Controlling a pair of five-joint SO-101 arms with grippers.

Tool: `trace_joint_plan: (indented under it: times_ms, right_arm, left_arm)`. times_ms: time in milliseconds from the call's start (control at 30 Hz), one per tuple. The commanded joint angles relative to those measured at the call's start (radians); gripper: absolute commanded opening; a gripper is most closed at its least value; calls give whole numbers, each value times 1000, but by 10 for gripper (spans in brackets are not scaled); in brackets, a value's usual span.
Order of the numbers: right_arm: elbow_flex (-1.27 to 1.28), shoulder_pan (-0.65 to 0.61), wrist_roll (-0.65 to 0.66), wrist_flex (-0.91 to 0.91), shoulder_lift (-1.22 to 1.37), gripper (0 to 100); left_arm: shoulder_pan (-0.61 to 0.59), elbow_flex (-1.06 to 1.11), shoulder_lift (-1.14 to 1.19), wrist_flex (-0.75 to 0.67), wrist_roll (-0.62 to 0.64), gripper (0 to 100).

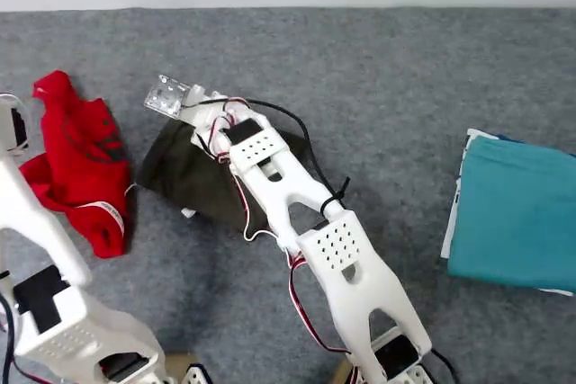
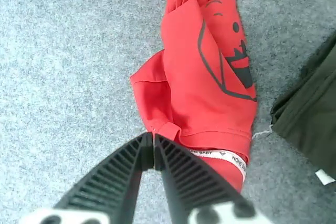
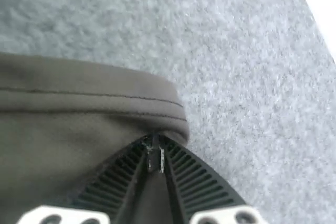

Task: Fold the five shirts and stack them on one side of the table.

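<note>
A crumpled red shirt [image 1: 81, 159] with a dark face print lies at the table's left. My left gripper [image 2: 154, 148] is shut, its tips over the red shirt's [image 2: 205, 87] white-labelled hem, with no cloth seen between the fingers. A dark olive shirt [image 1: 193, 177] lies bunched in the middle. My right gripper [image 3: 154, 153] is shut and empty, just over the dark olive shirt [image 3: 68, 119] at its far edge. A folded teal shirt [image 1: 517, 213] tops a stack at the right edge, with white and blue edges showing beneath it.
Grey felt [image 1: 387, 69] covers the table. The right arm [image 1: 306, 213] stretches diagonally over the middle, and the left arm [image 1: 36, 213] rises along the left edge. A corner of the olive shirt [image 2: 310, 124] lies close to the red one.
</note>
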Motion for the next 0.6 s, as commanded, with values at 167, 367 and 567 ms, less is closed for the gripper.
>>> trace_joint_plan:
  times_ms: [167,367,567]
  right_arm:
    - [-15,-19,9,312,-257,9]
    - [-15,-16,-95,522,-332,9]
    - [-15,-19,-233,802,-404,9]
  left_arm:
    - [-2,-4,-52,18,-9,6]
    - [-3,-4,-54,18,-5,6]
    - [-3,-4,-54,18,-3,6]
